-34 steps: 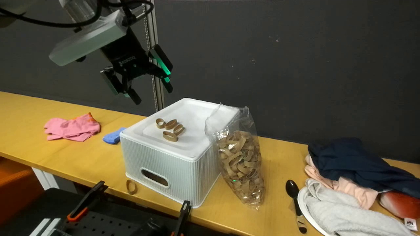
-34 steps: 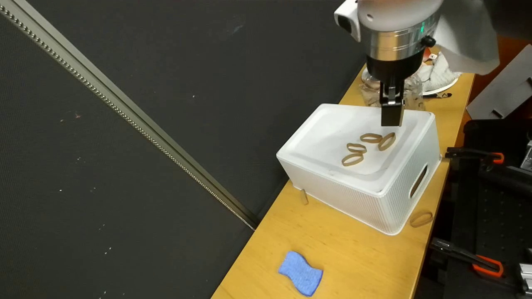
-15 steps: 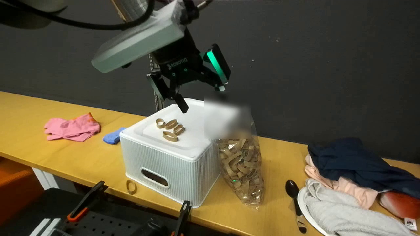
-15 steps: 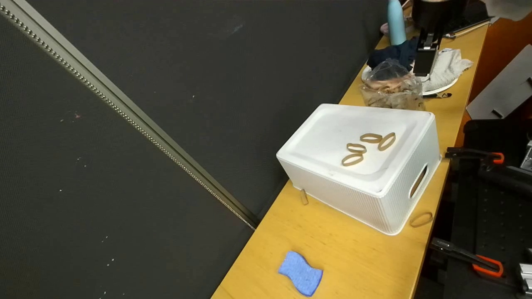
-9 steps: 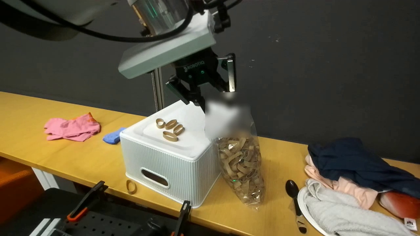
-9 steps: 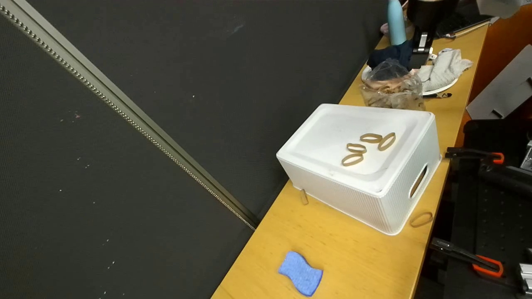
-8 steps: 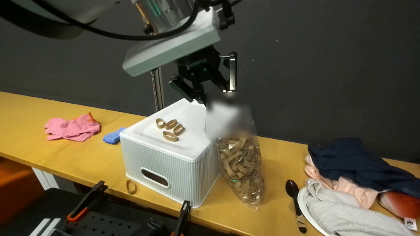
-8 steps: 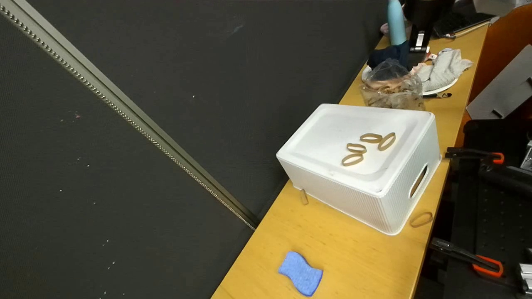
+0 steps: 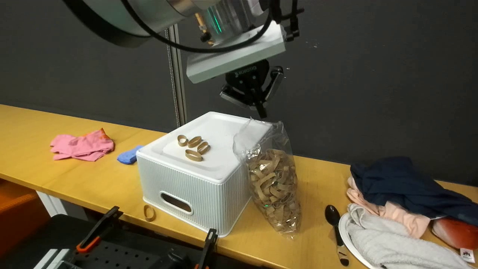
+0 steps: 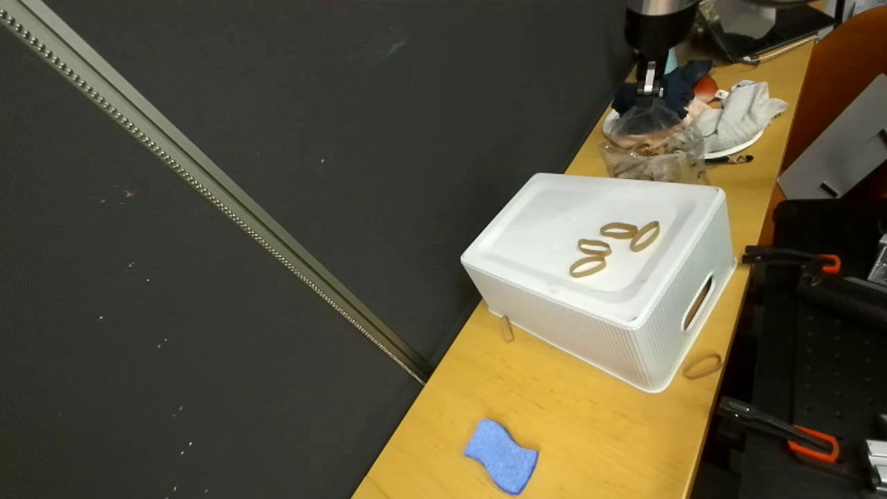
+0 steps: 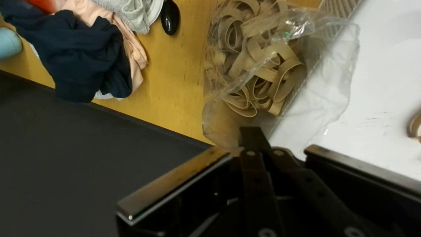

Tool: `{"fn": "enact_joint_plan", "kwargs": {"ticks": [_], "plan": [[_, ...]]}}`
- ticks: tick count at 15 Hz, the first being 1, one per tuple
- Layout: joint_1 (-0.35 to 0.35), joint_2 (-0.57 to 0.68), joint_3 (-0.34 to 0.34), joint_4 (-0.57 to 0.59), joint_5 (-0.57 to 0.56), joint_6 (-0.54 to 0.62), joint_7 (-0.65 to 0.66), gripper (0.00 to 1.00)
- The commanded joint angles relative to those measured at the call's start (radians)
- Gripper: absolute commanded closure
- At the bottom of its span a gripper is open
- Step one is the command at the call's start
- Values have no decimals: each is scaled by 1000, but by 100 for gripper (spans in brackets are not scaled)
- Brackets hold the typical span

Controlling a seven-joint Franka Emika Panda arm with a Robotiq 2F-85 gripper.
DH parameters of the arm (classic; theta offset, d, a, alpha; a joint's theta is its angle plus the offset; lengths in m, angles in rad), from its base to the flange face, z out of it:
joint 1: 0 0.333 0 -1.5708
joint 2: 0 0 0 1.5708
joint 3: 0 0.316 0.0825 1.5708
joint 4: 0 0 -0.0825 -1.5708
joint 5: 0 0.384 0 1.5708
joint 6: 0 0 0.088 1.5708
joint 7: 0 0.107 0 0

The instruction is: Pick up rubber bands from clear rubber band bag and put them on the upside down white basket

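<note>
Wooden table (image 9: 317,186): backed by dark partition (image 9: 354,93).
Gripper (image 9: 262,112): held near clear bag (image 9: 278,140); jaws just drawn together from wide, nothing seen between.
Rubber bands (image 9: 274,186): mostly bagged; four laid on white basket (image 9: 186,177).
Pick: bag entry seemingly prepared.

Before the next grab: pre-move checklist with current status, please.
1. Black Robotiq gripper open: not ok; shut, nothing visibly held.
2. Tan rubber bands in clear plastic bag: ok, plenty.
3. Gripper off bag film: cannot tell.
4. White ribbed plastic basket upside down: ok.
5. Loose bands resting on basket top: ok, four there.
6. Yellow wooden table free of stray bands: not ok, two visible.
</note>
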Motion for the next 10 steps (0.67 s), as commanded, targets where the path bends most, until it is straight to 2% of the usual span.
{"fn": "enact_joint_plan", "kwargs": {"ticks": [1,6,10], "plan": [[7,122,-11,61,86,67,-90,100],[24,175,8,59,154,99,-120,100],[12,186,-9,12,147,133,-121,100]]}}
